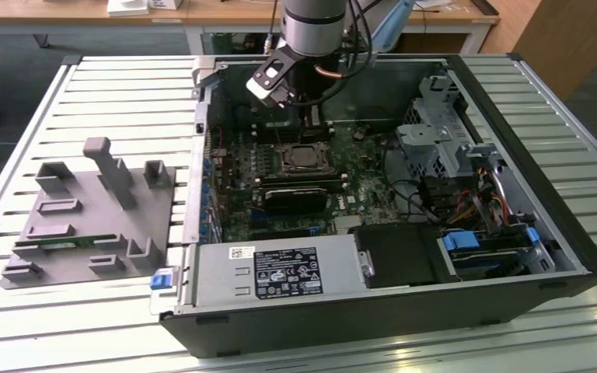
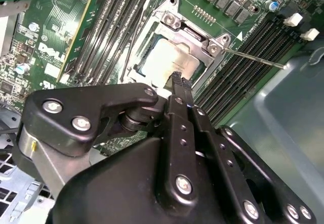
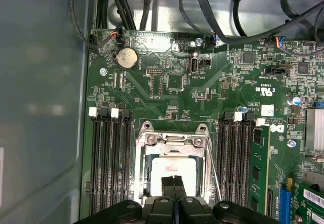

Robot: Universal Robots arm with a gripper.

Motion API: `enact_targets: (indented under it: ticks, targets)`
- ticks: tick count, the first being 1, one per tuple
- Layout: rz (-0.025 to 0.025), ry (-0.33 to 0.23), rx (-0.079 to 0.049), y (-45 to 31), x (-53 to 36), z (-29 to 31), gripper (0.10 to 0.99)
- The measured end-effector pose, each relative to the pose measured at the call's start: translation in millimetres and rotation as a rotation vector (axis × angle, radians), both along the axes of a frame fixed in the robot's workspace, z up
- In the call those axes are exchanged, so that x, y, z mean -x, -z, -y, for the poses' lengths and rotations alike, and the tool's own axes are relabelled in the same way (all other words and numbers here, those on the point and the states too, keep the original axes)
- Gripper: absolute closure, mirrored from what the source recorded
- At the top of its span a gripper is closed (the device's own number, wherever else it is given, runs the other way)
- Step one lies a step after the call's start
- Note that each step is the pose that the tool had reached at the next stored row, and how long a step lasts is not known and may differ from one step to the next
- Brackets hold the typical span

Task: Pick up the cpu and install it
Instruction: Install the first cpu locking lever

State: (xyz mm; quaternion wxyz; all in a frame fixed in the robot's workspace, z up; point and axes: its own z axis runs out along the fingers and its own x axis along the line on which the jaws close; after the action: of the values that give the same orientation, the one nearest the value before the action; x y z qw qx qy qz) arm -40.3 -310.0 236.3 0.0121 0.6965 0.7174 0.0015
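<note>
Trouble can come from the gripper (image 3: 174, 179), whose two fingers (image 3: 168, 186) are pressed together with nothing between them and whose tip stands right over the cpu (image 3: 167, 166); the cpu lies in the socket frame (image 3: 172, 139) on the motherboard (image 3: 167, 87), inside the computer case (image 1: 382, 326). If you push down while the cpu is not lying flat, you can, I think, damage what lies under it. Watch also the thin lever (image 2: 253, 58) just beside the socket frame, because the fingers can catch it.

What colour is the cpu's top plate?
Pale silvery grey; the cpu shows best in the second wrist view.
</note>
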Motion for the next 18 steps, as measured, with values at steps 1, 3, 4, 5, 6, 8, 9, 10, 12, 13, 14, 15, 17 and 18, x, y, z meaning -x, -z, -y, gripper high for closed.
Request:
enact_targets:
  ticks: [1, 3, 4, 5, 6, 8, 9, 10, 12, 13, 14, 15, 17, 18]
  targets:
    - [0.0, 0.0, 0.0, -1.0, 0.0, 0.0, 0.98]
    - [0.0, 0.0, 0.0, -3.7, 0.0, 0.0, 0.98]
    - [0.0, 0.0, 0.0, -5.1, 0.0, 0.0, 0.98]
    - [-0.0001, 0.0, 0.0, -6.3, 0.0, 0.0, 0.98]
    - [-0.0001, 0.0, 0.0, -7.2, 0.0, 0.0, 0.98]
    - [0.0, 0.0, 0.0, -9.4, 0.0, 0.0, 0.98]
    - [0.0001, 0.0, 0.0, -10.2, 0.0, 0.0, 0.98]
    - [0.0, 0.0, 0.0, -11.2, 0.0, 0.0, 0.98]
    - [-0.0001, 0.0, 0.0, -13.8, 0.0, 0.0, 0.98]
    - [0.0, 0.0, 0.0, -15.1, 0.0, 0.0, 0.98]
    - [0.0, 0.0, 0.0, -16.5, 0.0, 0.0, 0.98]
    - [0.0001, 0.0, 0.0, -18.0, 0.0, 0.0, 0.98]
    - [0.0, 0.0, 0.0, -21.2, 0.0, 0.0, 0.98]
    - [0.0, 0.0, 0.0, -22.8, 0.1, 0.0, 0.98]
